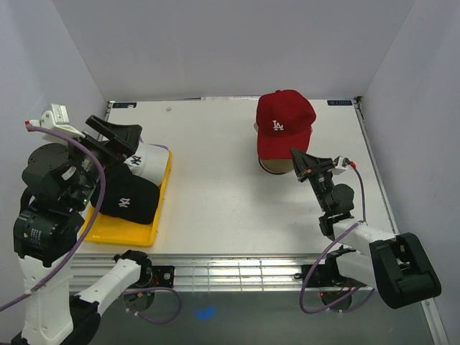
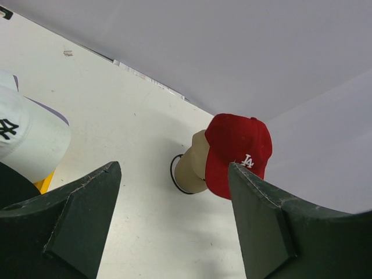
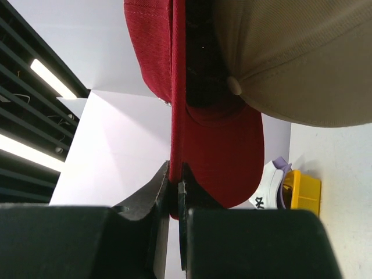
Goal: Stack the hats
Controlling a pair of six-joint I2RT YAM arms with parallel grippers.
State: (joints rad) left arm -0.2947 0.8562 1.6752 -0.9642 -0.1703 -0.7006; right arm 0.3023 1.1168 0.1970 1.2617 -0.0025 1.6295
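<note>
Pale walls enclose a white worktop (image 1: 215, 208). Near its far right corner a red fabric baseball cap with white LA logo (image 1: 286, 118) is held above a beige cap (image 1: 273, 167), long axis far-to-near. Its brim is pointed at the near edge and pinched by the closed right gripper (image 1: 296, 157). A black NY cap (image 1: 126, 201) and a white NY cap (image 1: 151, 159), judged not yet stacked, lie in a yellow plastic tray (image 1: 118, 231) at the left edge, beneath the wide-open, empty left gripper (image 1: 118, 138).
</note>
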